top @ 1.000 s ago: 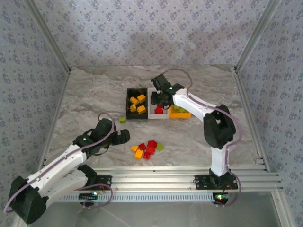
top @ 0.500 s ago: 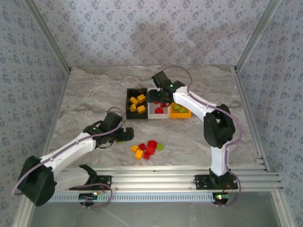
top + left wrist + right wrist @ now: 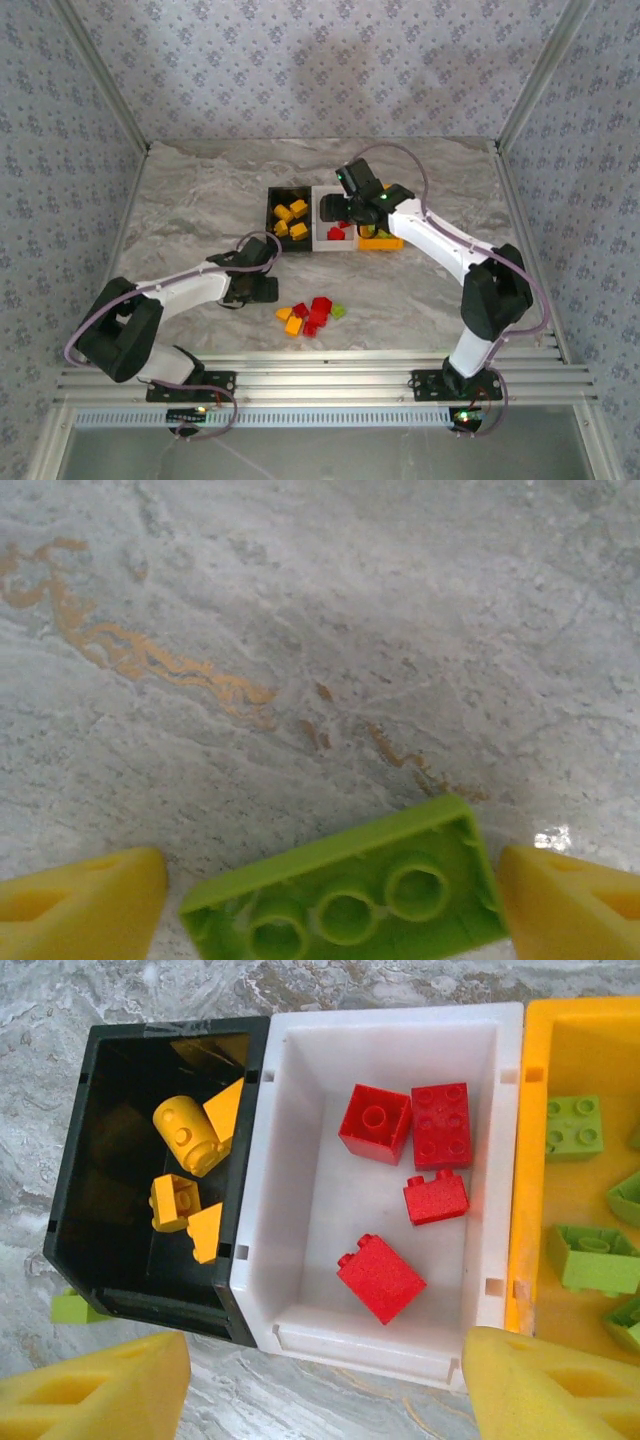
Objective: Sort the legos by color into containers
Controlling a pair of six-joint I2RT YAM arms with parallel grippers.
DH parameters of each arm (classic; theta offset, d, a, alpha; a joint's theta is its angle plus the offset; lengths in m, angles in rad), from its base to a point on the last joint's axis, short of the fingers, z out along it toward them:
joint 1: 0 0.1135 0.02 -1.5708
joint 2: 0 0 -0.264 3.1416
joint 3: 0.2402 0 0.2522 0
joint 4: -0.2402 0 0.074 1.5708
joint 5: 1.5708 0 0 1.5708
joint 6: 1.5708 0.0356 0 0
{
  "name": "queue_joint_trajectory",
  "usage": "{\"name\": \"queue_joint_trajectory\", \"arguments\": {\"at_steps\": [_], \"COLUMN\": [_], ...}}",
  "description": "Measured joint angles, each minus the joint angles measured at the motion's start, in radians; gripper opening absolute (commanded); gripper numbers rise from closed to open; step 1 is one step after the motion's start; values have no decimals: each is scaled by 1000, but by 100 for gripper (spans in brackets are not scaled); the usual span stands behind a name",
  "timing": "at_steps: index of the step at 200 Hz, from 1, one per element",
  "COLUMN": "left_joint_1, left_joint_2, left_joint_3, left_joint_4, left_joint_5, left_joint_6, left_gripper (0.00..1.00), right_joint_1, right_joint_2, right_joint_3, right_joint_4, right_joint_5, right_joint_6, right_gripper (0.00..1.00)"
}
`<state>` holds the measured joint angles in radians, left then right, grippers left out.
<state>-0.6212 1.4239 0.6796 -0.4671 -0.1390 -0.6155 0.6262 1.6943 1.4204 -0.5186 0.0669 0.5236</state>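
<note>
With my left end effector point(image 3: 330, 885) wide and flanking the upturned green lego point(image 3: 345, 900) on the counter point(image 3: 300, 630), and my right end effector point(image 3: 327, 1360) wide and empty above the white bin point(image 3: 395, 1035), uneven finger contact on closing could skid or tip the lego clear.

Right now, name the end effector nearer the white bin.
Right. The right end effector hangs over the white bin; the left end effector straddles a green lego away from it.

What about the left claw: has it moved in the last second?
Yes. From above, the left gripper has moved down toward the counter, now straddling a green brick.
</note>
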Motion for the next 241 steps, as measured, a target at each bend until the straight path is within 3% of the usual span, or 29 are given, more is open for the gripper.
{"name": "queue_joint_trajectory", "arguments": {"at_steps": [45, 131, 180, 241], "left_joint_1": [4, -27, -69, -145], "left_joint_2": [-5, -103, -48, 426], "left_joint_3": [0, 33, 327, 896], "left_joint_4": [-6, -39, -60, -41], "left_joint_5": [-6, 45, 47, 103], "left_joint_6": [-9, -12, 21, 81], "left_gripper": [65, 60, 60, 60], "right_joint_1": [-11, -33, -75, -154], "right_joint_2": [-36, -108, -283, -527], "right_joint_3": [-35, -116, -304, -554], "right_joint_4": [7, 33, 48, -2], "right_joint_5": [1, 16, 33, 82], "right_joint_6": [11, 42, 88, 159], "right_gripper": [74, 74, 74, 74]}}
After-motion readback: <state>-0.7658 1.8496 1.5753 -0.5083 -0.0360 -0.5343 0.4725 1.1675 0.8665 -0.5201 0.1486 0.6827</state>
